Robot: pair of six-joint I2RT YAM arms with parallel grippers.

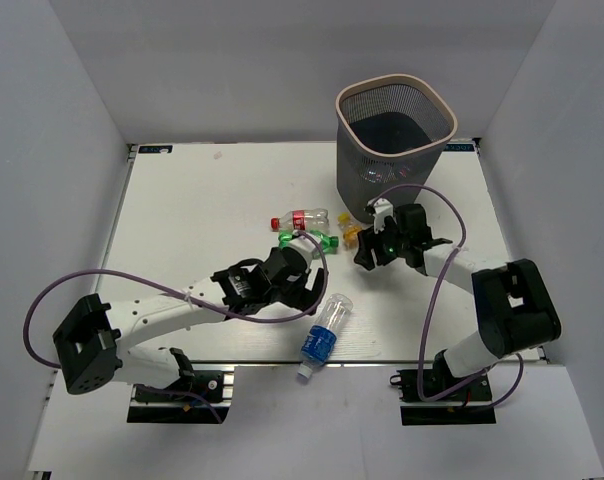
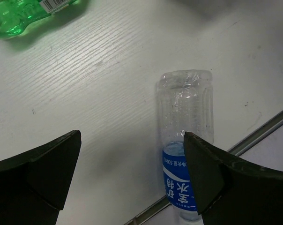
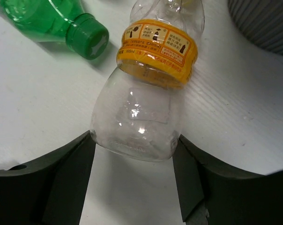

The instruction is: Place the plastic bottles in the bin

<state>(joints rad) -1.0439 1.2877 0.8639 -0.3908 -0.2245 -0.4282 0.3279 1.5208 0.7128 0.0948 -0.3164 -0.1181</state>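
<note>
**Task items.** Four plastic bottles (image 1: 317, 238) are visible, all lying on their sides on the white table (image 1: 182, 220).
- The red-labelled bottle (image 1: 300, 220) is clear with a red cap. It lies near the table's middle.
- The green bottle (image 3: 48, 18) is translucent with a green screw cap. It lies just on the near side of the red-labelled one.
- The yellow-labelled bottle (image 3: 146, 93) is clear and empty, with a rounded base and an orange-yellow band carrying small print. It lies beside the green bottle's cap, close to the foot of the bin.
- The blue-labelled bottle (image 2: 186, 117) is clear and ribbed, with a blue band printed in white. It lies apart from the others at the near edge, with its capped end reaching over that edge.

**Bin.** The bin (image 1: 394, 150) is dark grey mesh with a pale pink rim and tapers downward. It stands upright at the far edge, toward the far right corner. Its contents cannot be made out.

**Left end effector** (image 2: 132, 140). The jaws are spread wide and hold nothing. It is poised above the table, with the blue-labelled bottle under its right finger.

**Right end effector** (image 3: 132, 145). The fingers straddle the base of the yellow-labelled bottle, and both appear to press its sides. The bottle rests on the table.
</note>
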